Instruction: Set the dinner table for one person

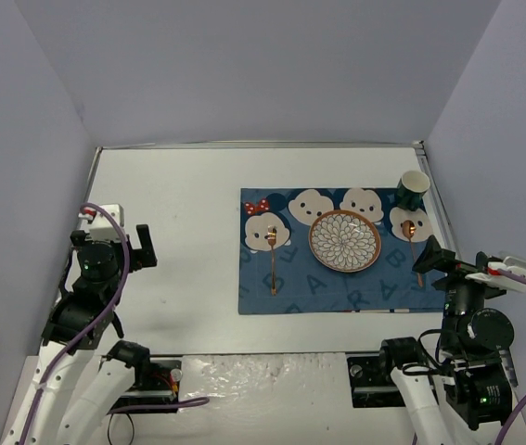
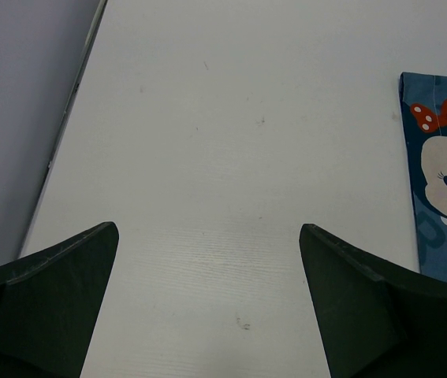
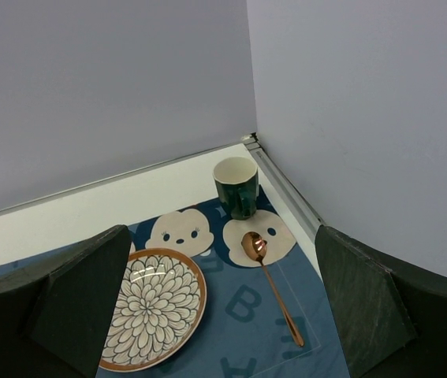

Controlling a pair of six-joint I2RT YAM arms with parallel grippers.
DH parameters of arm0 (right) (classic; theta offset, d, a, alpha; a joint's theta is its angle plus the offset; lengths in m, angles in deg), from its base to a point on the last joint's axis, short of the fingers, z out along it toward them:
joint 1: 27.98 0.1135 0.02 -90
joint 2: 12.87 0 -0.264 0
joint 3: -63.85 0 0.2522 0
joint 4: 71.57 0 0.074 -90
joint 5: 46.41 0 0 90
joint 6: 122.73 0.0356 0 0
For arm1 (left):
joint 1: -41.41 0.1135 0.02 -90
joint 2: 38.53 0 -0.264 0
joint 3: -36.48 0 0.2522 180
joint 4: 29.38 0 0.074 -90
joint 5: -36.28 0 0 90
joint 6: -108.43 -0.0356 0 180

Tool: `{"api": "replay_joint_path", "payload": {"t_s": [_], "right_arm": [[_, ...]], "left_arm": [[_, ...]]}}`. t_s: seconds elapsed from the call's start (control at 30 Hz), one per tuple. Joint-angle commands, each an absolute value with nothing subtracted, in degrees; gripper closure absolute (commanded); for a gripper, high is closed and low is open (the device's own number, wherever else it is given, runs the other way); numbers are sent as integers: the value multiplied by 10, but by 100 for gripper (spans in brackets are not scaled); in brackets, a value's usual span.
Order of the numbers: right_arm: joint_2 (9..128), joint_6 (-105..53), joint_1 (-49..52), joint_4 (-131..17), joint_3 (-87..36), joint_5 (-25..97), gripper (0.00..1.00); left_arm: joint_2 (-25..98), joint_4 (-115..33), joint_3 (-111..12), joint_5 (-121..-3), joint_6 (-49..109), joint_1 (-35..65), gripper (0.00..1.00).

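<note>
The large flat white rectangular dinner table (image 1: 170,232) is carrying a dark blue cartoon-face cloth mat (image 1: 337,289) on its right half; there a round floral-patterned plate (image 1: 344,241) is sitting between a copper-coloured utensil (image 1: 273,264) and a copper-coloured spoon (image 1: 415,250), with a dark green cup (image 1: 413,190) beyond the spoon. The setting is looking complete, so the step is probably parking the arms, calling for high, slow paths clear of that spoon. The left gripper (image 2: 209,227) is hanging spread and empty above bare tabletop beside the mat; the right gripper (image 3: 223,229) is gaping empty by the mat's right edge
</note>
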State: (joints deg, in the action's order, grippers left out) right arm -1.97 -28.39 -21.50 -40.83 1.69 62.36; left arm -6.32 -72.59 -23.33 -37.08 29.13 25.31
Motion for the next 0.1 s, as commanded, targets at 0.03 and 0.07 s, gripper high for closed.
{"api": "replay_joint_path", "payload": {"t_s": [0.03,0.07], "right_arm": [[-3,-298,-210,-456,12,614,0],[-3,-299,-210,-456,11,614,0]], "left_arm": [[-49,-687,-243,-386,297,257,3],[-48,-687,-243,-389,297,257,3]]}}
